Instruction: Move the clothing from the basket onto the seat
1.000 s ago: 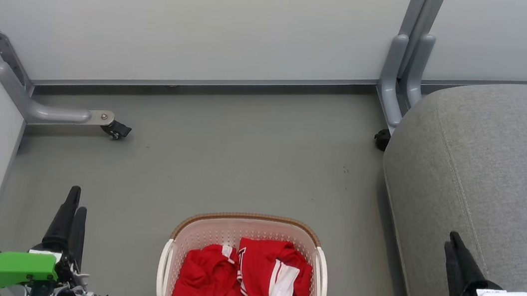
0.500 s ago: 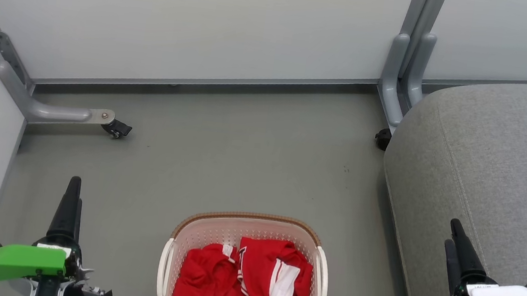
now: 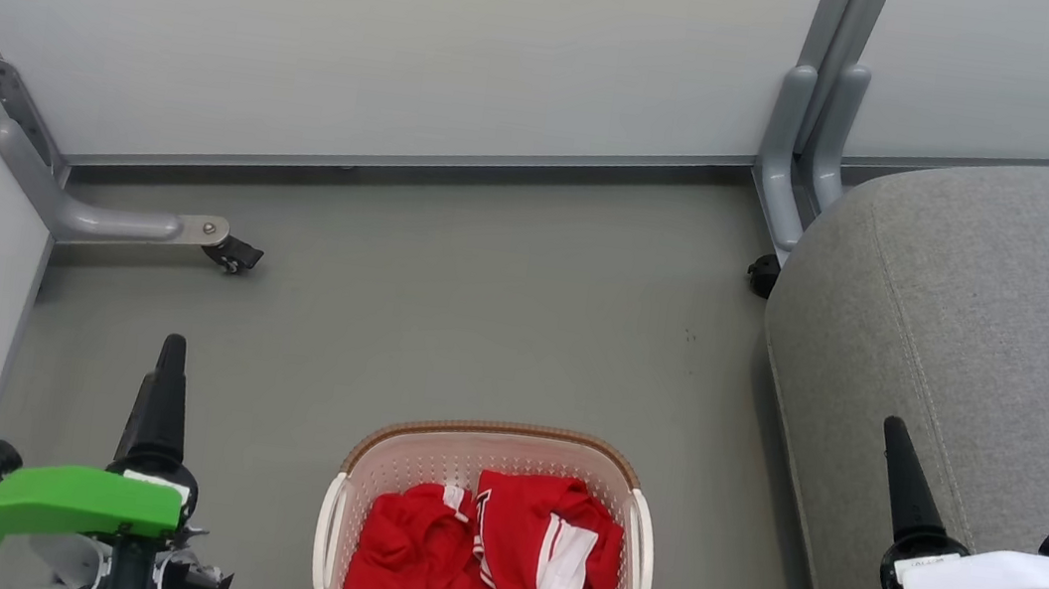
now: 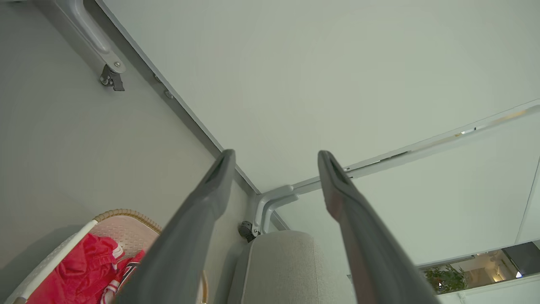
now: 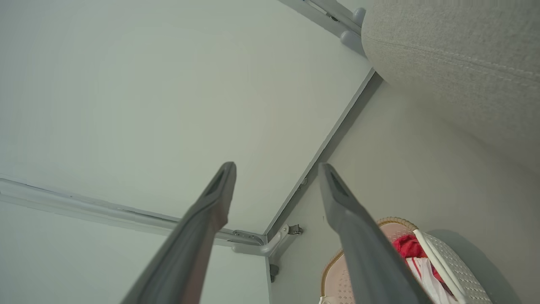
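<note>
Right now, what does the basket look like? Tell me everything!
The basket is cream-white plastic full of little holes, a rounded rectangle with a brown woven-look rim and white side handles. It stands upright on the grey floor, left of the seat, with red-and-white clothing crumpled inside. Its near end is cut off from view.

basket (image 3: 495,434) on the floor (image 3: 481,319), centre, close to the robot; clothing (image 3: 482,560) piled inside it. seat (image 3: 991,322) to its right, strip of floor between them. partition panels (image 3: 366,35) run behind both. caster foot (image 3: 232,254) on the floor, back left. left end effector (image 3: 172,353) hangs left of the basket, right end effector (image 3: 895,435) over the seat's left edge.
</note>
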Available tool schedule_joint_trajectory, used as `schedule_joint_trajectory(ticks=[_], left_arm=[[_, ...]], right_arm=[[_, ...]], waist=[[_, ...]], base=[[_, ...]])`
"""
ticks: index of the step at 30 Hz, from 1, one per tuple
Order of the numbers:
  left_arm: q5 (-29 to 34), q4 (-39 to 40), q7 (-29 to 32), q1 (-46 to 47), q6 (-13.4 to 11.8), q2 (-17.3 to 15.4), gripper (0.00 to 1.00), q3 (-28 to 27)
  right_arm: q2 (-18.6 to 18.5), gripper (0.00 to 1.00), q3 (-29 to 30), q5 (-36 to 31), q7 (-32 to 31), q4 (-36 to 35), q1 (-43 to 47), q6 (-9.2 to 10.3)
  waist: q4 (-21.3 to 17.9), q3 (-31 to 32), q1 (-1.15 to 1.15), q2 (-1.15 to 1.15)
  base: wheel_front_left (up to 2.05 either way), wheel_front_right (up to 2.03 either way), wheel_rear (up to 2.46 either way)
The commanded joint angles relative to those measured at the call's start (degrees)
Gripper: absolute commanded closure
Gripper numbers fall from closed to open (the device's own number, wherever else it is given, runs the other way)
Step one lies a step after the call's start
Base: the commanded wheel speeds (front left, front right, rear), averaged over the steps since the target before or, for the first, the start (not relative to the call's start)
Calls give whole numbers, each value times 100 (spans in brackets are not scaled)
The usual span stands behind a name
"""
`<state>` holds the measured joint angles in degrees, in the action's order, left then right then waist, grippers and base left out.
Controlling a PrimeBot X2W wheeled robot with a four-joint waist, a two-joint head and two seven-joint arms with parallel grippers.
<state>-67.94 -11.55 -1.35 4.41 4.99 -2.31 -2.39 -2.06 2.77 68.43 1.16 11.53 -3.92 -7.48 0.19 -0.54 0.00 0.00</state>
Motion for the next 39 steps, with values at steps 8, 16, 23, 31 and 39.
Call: schedule_joint_trajectory(ticks=[8, 16, 23, 31, 39], left_arm=[[1073, 208, -203, 230, -192, -43, 0, 282], [1941, 199, -352, 251, -355, -47, 0, 491], [2693, 129, -480, 269, -475, -51, 0, 676], [3357, 53, -609, 289, -531, -55, 0, 829], [3914, -38, -736, 317, -608, -58, 0, 940]], right_arm=[[-52, 0, -141, -1006, 220, -238, -62, -1], [-58, 0, -279, -1796, 367, -224, -35, -2], [-63, 0, -376, -2411, 500, -190, -33, -2], [-68, 0, -471, -2981, 631, -86, -32, -2], [-73, 0, -537, -3486, 757, -33, -38, -2]], waist=[[8, -13, 0, 0], [14, -8, 0, 0], [18, -2, 0, 0], [28, -6, 0, 0], [35, -4, 0, 0]], base=[[0, 0, 0], [0, 0, 0], [0, 0, 0], [0, 0, 0], [0, 0, 0]])
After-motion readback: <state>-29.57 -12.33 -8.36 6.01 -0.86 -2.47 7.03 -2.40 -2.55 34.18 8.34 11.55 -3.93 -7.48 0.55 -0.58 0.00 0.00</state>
